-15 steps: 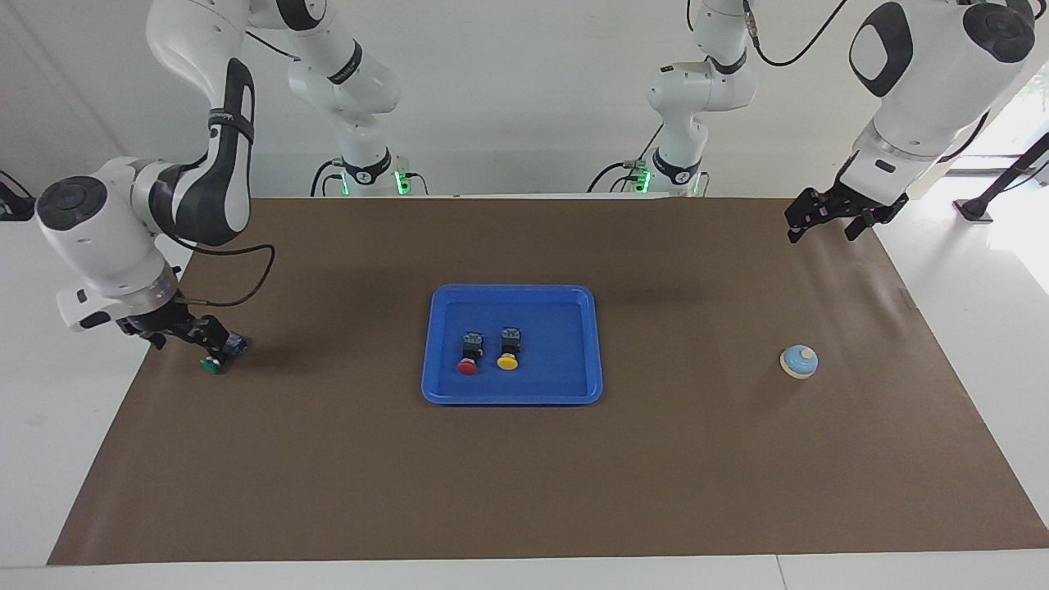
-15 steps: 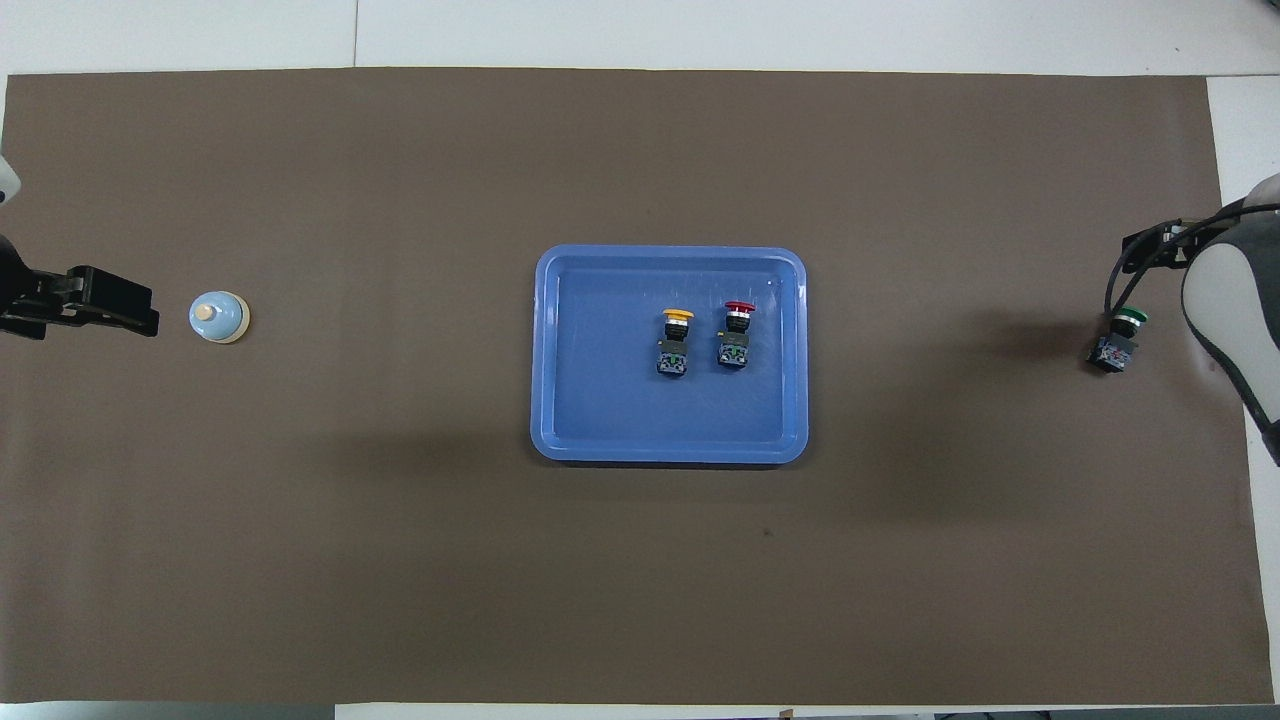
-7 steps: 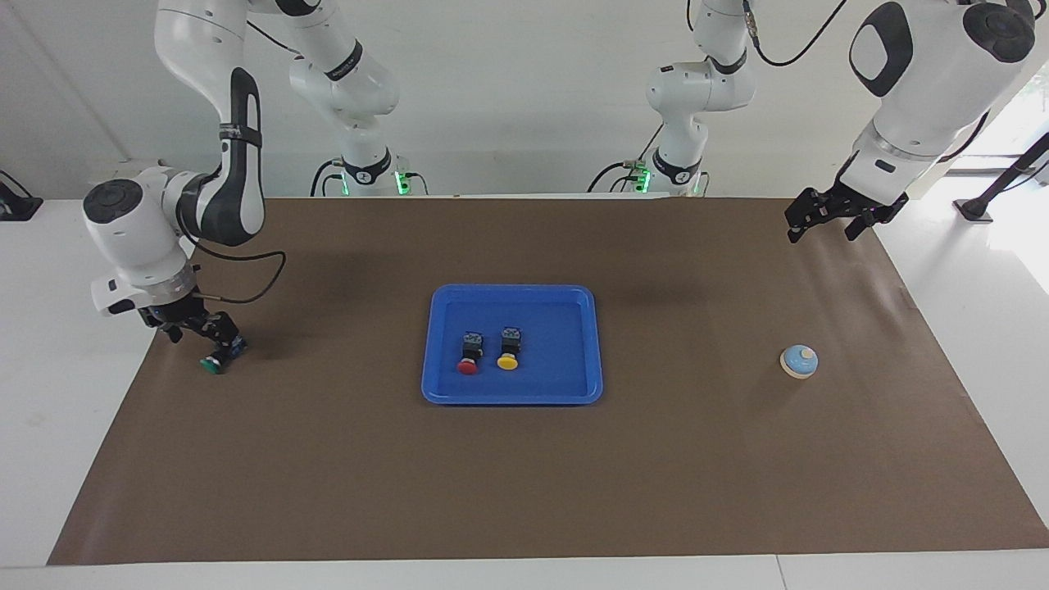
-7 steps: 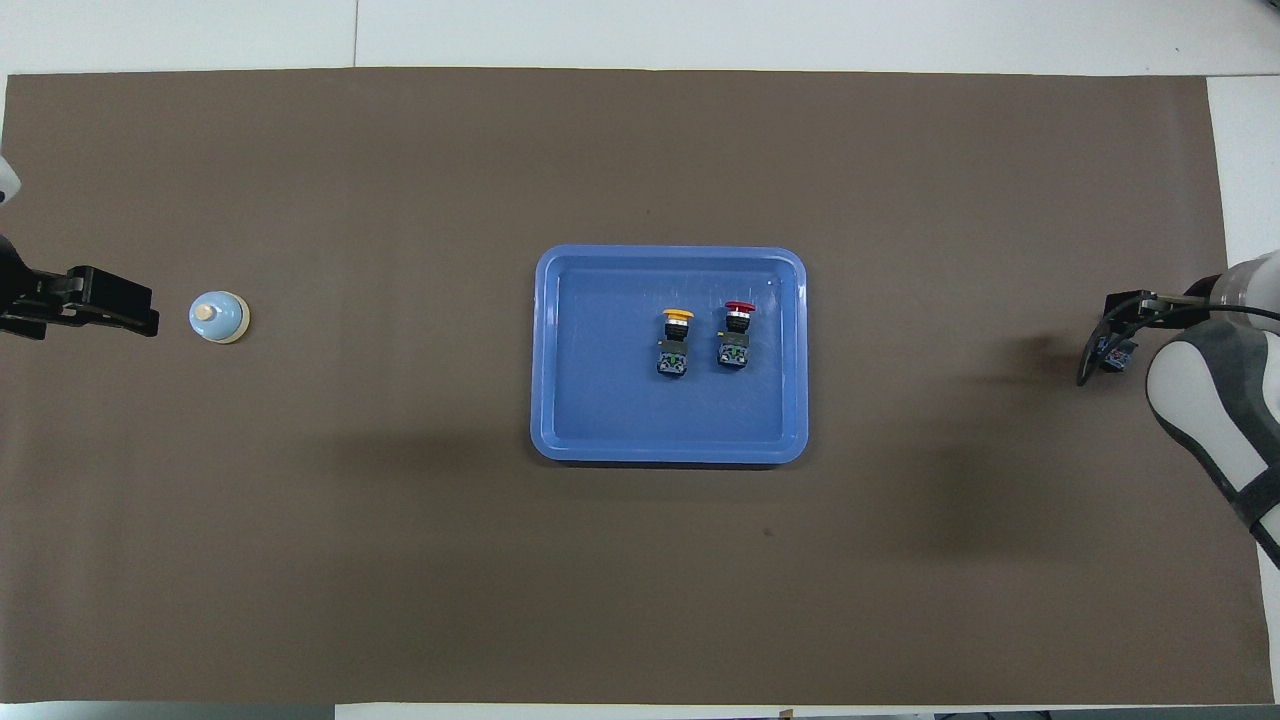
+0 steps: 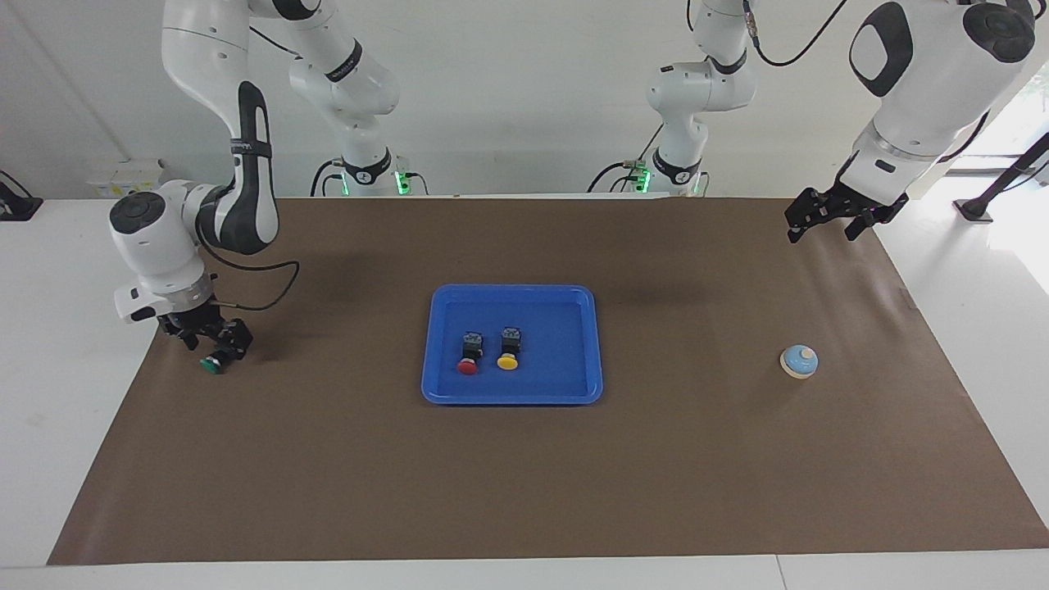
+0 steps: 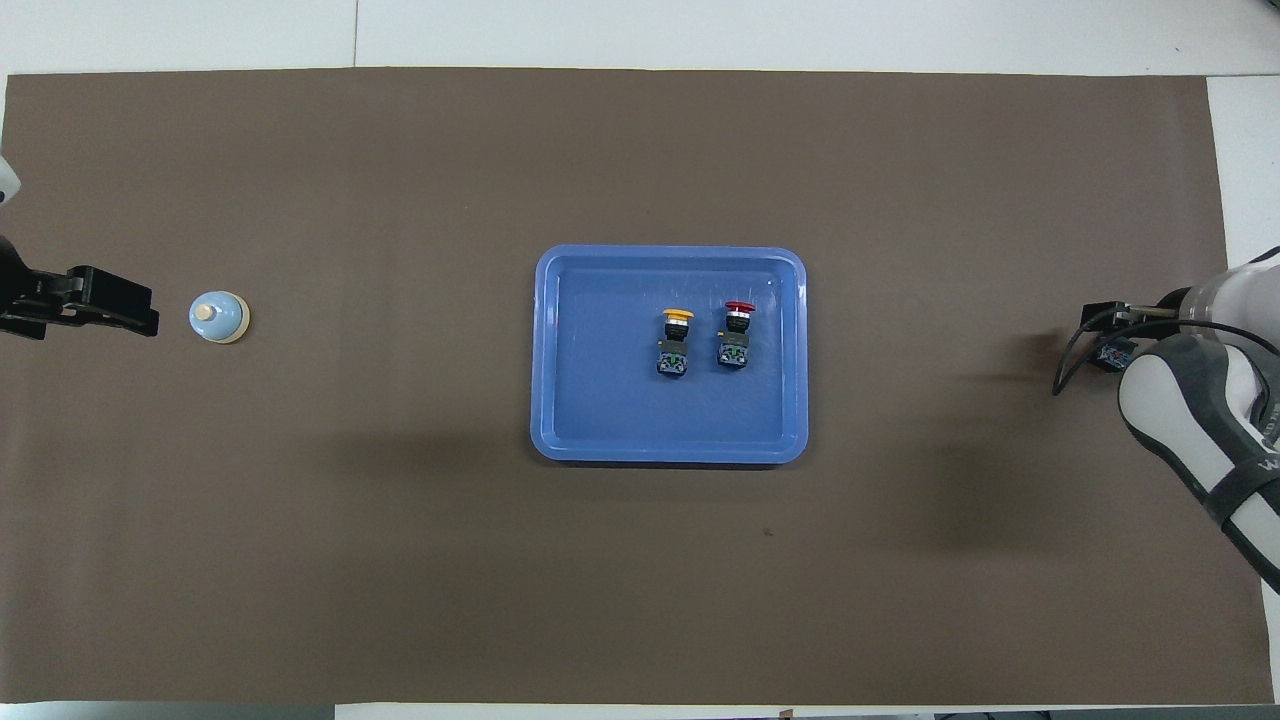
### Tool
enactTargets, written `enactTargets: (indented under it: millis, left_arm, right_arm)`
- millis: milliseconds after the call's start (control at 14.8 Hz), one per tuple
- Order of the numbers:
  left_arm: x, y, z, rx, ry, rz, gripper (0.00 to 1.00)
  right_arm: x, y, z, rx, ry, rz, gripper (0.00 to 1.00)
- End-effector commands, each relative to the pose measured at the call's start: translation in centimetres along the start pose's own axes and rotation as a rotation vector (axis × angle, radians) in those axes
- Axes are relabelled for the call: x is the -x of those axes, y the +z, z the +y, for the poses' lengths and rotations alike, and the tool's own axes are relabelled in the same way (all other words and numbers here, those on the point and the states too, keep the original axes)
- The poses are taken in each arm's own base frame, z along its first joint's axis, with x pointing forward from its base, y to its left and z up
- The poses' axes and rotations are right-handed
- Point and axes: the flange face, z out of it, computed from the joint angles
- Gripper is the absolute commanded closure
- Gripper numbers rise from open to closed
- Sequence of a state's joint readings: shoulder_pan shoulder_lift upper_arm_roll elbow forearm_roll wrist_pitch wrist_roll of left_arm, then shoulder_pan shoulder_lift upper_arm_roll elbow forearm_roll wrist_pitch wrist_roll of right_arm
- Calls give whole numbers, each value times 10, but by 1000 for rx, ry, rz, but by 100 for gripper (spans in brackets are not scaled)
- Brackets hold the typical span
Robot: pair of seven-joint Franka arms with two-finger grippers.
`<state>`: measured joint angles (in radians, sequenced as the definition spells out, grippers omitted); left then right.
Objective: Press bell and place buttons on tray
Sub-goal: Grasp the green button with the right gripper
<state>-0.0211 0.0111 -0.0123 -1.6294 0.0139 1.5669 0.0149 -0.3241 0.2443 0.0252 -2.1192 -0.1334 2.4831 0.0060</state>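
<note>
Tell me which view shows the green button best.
The facing view: the green button lies on the brown mat with its cap in sight, right claw directly above. In the overhead view the right arm hides all but a bit of the button's dark body.

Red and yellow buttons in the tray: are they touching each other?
Apart. In the overhead view, bare blue tray floor shows between the red button and the yellow button, caps and bodies alike.

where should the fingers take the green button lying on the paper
Grip the green button across its black body, coming down from above. It lies on its side on the brown paper, cap pointing away from the robots, so the flat-sided body offers better hold than the round cap.
</note>
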Motion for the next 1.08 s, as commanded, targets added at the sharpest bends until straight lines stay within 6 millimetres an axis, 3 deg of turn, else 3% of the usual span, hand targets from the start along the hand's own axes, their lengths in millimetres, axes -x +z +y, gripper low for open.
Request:
enactTargets:
  millis: [0, 202, 338, 405, 540, 810, 945, 1012]
  left_arm:
    - [5, -1, -1, 0, -10, 2, 0]
    - [5, -1, -1, 0, -13, 2, 0]
    - [5, -1, 0, 2, -11, 2, 0]
    - [5, -1, -1, 0, -10, 2, 0]
    - [5, -1, -1, 0, -10, 2, 0]
    - [5, -1, -1, 0, -11, 2, 0]
    - [5, -1, -1, 0, -11, 2, 0]
    - [5, -1, -1, 0, -11, 2, 0]
  right_arm:
    - [4, 2, -2, -17, 22, 20, 0]
    - [9, 11, -1, -24, 31, 22, 0]
    - [11, 15, -1, -28, 32, 17, 14]
    - [11, 14, -1, -27, 30, 19, 34]
    - [11, 15, -2, -28, 22, 11, 100]
    - [8, 4, -10, -27, 7, -18, 100]
    - [-2, -18, -20, -26, -10, -35, 100]
    - [-13, -35, -36, -26, -31, -51, 100]
